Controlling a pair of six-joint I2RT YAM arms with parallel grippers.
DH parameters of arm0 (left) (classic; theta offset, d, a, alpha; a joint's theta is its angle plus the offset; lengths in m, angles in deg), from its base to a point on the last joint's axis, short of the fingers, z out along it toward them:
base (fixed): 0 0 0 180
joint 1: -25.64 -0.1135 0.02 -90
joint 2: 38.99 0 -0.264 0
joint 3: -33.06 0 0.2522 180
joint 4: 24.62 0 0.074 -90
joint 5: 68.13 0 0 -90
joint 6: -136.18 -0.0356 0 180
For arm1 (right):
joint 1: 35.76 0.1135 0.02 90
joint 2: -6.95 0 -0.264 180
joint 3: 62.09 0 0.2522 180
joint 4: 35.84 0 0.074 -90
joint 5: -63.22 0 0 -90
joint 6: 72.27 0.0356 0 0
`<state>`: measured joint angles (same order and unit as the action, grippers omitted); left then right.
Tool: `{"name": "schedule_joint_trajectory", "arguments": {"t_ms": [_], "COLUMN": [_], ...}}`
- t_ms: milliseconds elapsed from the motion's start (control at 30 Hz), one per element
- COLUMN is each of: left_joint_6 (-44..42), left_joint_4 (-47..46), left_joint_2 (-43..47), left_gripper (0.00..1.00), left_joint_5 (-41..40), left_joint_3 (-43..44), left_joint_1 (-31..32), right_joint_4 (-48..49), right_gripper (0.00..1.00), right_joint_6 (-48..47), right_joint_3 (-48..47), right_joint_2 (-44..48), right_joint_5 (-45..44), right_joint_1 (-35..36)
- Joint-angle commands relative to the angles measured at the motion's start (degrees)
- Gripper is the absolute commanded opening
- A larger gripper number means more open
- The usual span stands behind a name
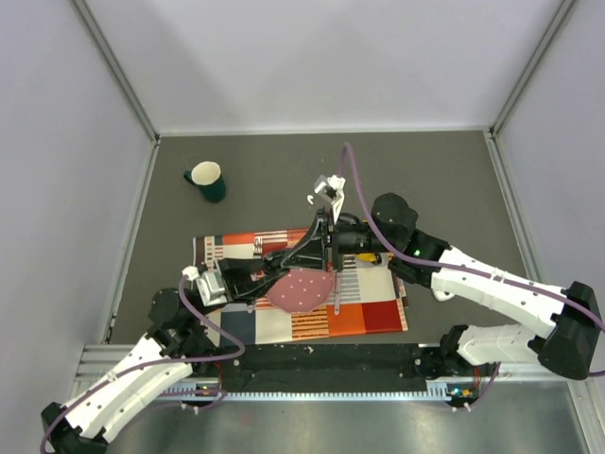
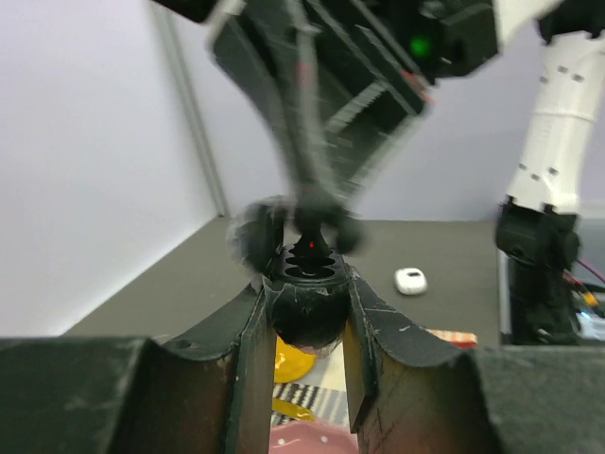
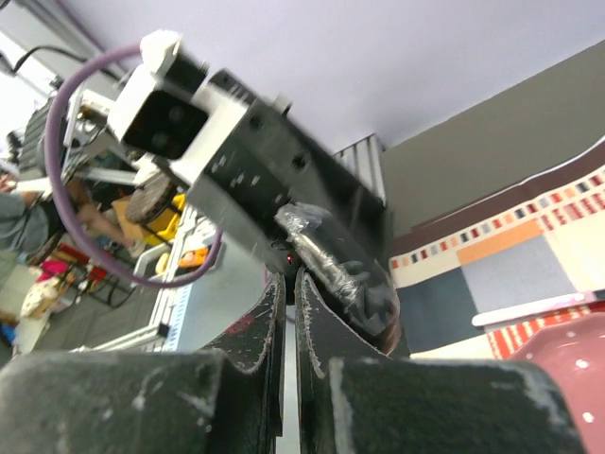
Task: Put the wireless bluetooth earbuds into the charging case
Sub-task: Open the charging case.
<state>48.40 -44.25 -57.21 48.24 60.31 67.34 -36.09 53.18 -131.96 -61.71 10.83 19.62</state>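
Grip, left tool [image 2: 307, 286]: clenched on the black oval object [image 2: 304, 326], one finger on each flank, its sockets facing up.
Grip, right tool [image 3: 289, 284]: pinched fully together, tip just above the oval's sockets; whether a tiny piece sits between the pads cannot be told.
Charging case [image 2: 410, 280]: the black oval, held in the left tool.
Earbuds: not made out in any view.
Step, as judged: seating something small into a socket of the held oval, the charging case.
Doing it well: hold the oval level and steady, bring the right tip straight down over one socket, and release only once the piece is seated. A slanted push would likely squirt the smooth oval out of the grip.
Oval's make: glossy hard plastic, rounded belly, two round sockets, small red glow at the top.
Case's make: glossy black plastic, rounded.
Tool fingers: matte black, scuffed with pale scratches.
Underlay: patchwork cloth [image 1: 369, 317], orange, red and grey, carrying a speckled pink plate [image 1: 301, 288].
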Motion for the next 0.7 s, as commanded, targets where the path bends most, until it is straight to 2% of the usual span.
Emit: {"name": "schedule_joint_trajectory", "arguments": {"t_ms": [0, 667], "left_joint_6": [-0.81, 0.59], "left_joint_4": [1.04, 3.59], "left_joint_2": [1.17, 2.05], "left_gripper": [0.00, 0.00], "left_joint_5": [7.11, 0.09], "left_joint_3": [1.36, 1.80], "left_joint_1": [0.58, 0.67], "right_joint_4": [2.48, -2.09], "right_gripper": [0.00, 0.00], "right_joint_6": [-2.66, -6.44], "right_joint_3": [-4.09, -7.07], "right_joint_2": [0.02, 0.29], "right_joint_5": [-6.67, -4.91], "right_joint_1": [-0.18, -0.27]}}
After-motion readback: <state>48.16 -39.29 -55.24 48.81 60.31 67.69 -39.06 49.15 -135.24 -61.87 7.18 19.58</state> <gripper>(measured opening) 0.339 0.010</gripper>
